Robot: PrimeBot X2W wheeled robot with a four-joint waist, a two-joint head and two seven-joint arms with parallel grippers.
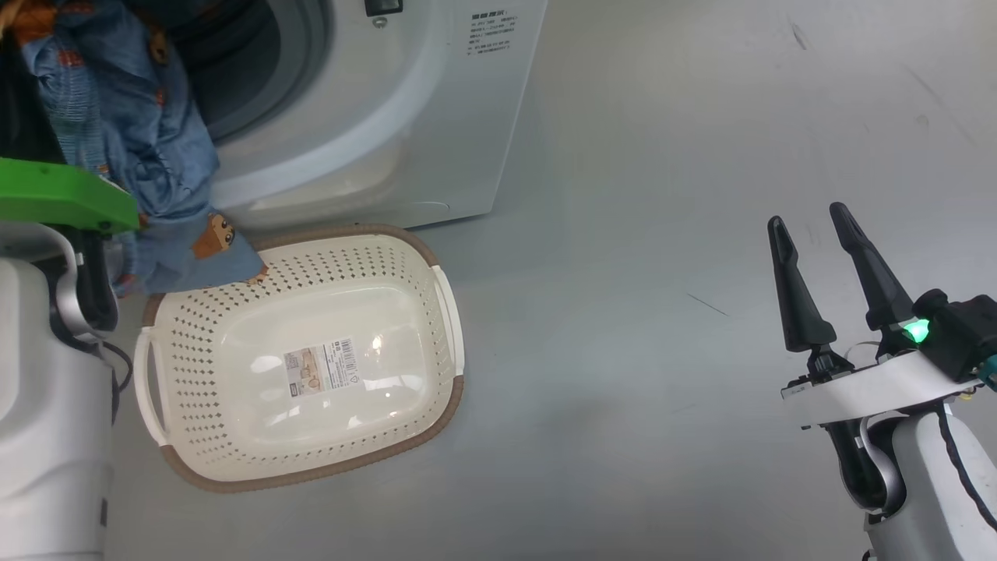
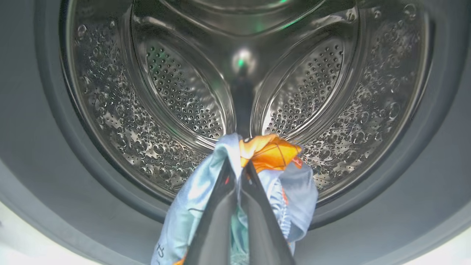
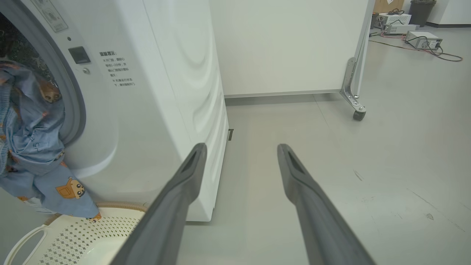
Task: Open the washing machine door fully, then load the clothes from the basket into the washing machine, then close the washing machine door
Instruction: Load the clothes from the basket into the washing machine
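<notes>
My left gripper point(image 2: 237, 162) is shut on the clothes point(image 2: 270, 151), a bunch of light-blue fabric with an orange patch, and points into the steel drum point(image 2: 176, 92) of the washing machine point(image 1: 436, 117). In the head view the clothes point(image 1: 148, 140) hang in front of the drum opening, and their lowest corner reaches the back rim of the basket point(image 1: 195, 327), which lies on the floor with a barcode sticker on its bare bottom. My right gripper point(image 1: 806, 216) is open and holds nothing, well to the right over the floor. The washing machine door is out of view.
Grey floor point(image 1: 701, 156) stretches right of the machine. A white wheeled partition point(image 3: 287, 44) stands behind, its caster point(image 3: 358, 114) on the floor. Equipment boxes and cables point(image 3: 423, 38) lie far back. My left arm's green part point(image 1: 62, 195) sits beside the basket.
</notes>
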